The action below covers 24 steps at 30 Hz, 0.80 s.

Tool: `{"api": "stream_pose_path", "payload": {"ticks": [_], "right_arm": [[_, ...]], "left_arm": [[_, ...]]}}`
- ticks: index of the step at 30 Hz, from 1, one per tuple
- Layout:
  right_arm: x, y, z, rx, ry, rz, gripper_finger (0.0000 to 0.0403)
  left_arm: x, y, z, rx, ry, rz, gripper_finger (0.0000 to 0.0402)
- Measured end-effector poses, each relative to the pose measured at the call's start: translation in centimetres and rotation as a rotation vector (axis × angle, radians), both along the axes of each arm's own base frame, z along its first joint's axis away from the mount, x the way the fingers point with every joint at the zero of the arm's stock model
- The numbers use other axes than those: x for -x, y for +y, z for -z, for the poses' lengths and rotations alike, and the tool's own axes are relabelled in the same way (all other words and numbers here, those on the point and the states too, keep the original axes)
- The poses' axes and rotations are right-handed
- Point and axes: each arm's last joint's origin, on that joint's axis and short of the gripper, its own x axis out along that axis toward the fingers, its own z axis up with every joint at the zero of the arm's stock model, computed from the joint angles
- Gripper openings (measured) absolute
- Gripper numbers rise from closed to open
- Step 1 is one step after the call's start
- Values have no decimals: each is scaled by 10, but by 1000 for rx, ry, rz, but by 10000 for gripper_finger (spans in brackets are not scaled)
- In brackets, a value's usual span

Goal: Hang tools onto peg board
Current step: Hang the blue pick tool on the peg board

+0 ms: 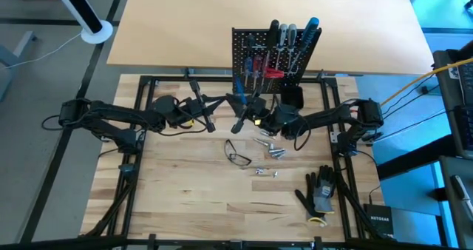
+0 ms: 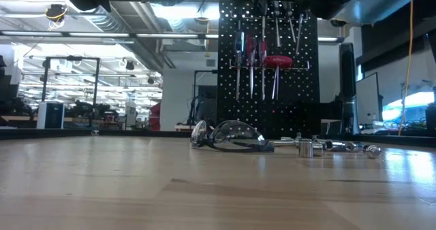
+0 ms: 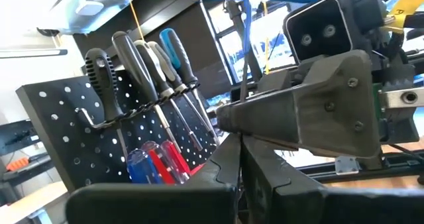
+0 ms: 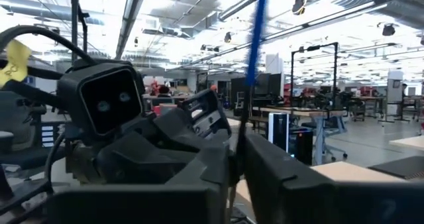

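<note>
Grippers meet before peg board (image 1: 275,52): left gripper (image 1: 211,124) and right gripper (image 1: 238,126) both clamp blue screwdriver (image 1: 238,89) shaft.

Peg board (image 1: 275,54) upright at the table's (image 1: 185,198) far edge, arms meeting just before it.
Screwdrivers (image 1: 290,37) hung in a row on the board's upper hooks, more tools (image 1: 255,65) on the lower ones. Left gripper (image 1: 220,100) and right gripper (image 1: 241,124) close together in front of the board's left part, a thin-shafted tool (image 4: 255,45) between them. Safety glasses (image 1: 237,154) nearer the middle; sockets (image 1: 271,148) just right of them; gloves (image 1: 319,194) at the near right.
</note>
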Motion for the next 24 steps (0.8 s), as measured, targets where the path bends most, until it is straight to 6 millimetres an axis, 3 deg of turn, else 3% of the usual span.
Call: {"api": "stream_pose_path", "payload": {"ticks": [3, 13, 20, 24], "right_arm": [[0, 0, 0, 8, 4, 4, 9], [4, 0, -4, 62, 71, 25, 8], [19, 0, -21, 61, 190, 20, 6], [26, 3, -18, 27, 332, -103, 6]], "left_arm": [[0, 0, 0, 0, 0, 0, 0], [2, 0, 2, 31, 40, 8, 15], [11, -1, -13, 154, 188, 20, 80], [22, -4, -27, 204, 293, 95, 117]]}}
